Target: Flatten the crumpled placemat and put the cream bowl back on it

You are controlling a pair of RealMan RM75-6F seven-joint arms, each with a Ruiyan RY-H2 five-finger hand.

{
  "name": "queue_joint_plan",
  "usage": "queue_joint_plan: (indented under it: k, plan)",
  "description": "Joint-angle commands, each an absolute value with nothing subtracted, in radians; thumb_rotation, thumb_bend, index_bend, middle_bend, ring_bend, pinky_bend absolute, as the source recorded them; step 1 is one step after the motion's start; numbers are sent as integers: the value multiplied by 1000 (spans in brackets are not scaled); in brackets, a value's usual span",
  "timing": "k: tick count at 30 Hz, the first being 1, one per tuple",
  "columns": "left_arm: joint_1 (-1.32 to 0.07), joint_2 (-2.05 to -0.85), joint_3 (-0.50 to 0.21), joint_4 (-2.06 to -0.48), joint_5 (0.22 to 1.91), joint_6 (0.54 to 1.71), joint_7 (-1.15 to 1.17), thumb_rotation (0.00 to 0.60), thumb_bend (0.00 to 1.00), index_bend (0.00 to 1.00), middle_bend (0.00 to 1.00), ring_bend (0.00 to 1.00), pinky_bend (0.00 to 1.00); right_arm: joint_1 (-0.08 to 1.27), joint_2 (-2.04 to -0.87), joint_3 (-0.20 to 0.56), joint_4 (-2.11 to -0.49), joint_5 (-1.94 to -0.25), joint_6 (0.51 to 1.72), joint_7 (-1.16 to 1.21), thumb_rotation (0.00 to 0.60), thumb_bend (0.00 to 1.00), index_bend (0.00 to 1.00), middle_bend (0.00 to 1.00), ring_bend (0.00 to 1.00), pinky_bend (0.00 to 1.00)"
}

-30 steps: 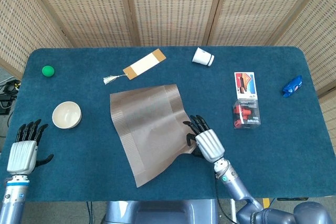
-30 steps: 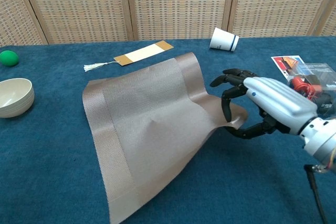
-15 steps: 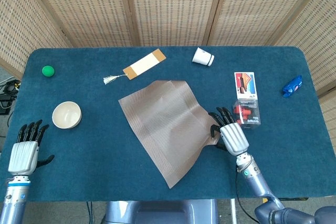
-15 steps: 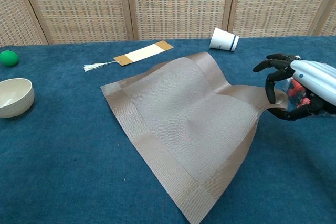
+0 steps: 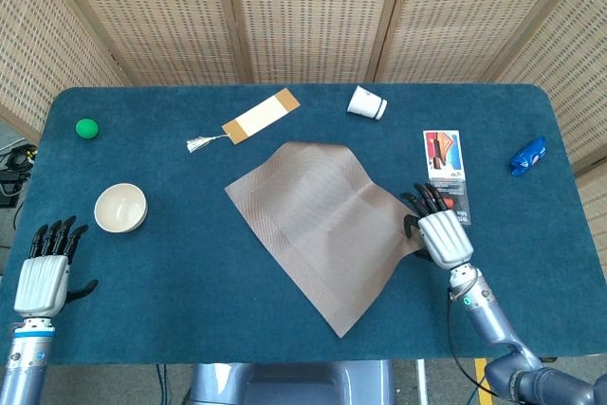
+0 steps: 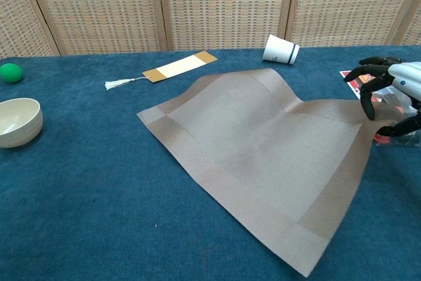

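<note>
Tension on the mat comes from the right robot hand [image 5: 444,236], which pinches the right-hand corner of the placemat [image 5: 327,216] and holds it just beside the red packaged item [image 5: 446,198], presumably to draw out a raised fold. The mat lies spread at the middle of the counter [image 5: 190,272], with a hump at its far edge near the paper cup [image 6: 281,49]. The cream bowl [image 5: 120,208] sits well apart at the left, near the left robot hand [image 5: 42,278], which rests empty with fingers apart, likely placed to fetch it.
</note>
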State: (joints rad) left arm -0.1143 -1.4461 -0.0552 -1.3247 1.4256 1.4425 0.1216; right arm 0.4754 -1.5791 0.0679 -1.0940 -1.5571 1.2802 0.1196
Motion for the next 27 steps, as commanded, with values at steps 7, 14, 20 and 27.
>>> queue_joint_plan:
  k: [7, 14, 20, 27]
  plan:
    - [-114, -1446, -58, -1326, 1425, 1445, 120, 600, 92, 139, 0, 0, 0, 497, -1528, 81, -1068, -1548, 1248, 108, 600, 586, 742, 269, 20, 0]
    - [-116, -1448, -57, -1324, 1428, 1444, 124, 600, 91, 139, 0, 0, 0, 499, -1484, 83, -1084, -1529, 1219, 67, 600, 558, 735, 263, 21, 0]
    - [-116, -1447, -59, -1327, 1428, 1446, 124, 600, 91, 139, 0, 0, 0, 484, -1440, 83, -1141, -1494, 1196, 9, 600, 433, 554, 102, 0, 0]
    - [-118, -1444, -61, -1330, 1427, 1443, 123, 600, 91, 139, 0, 0, 0, 421, -1401, 109, -1224, -1423, 1263, -107, 600, 294, 162, 0, 0, 0]
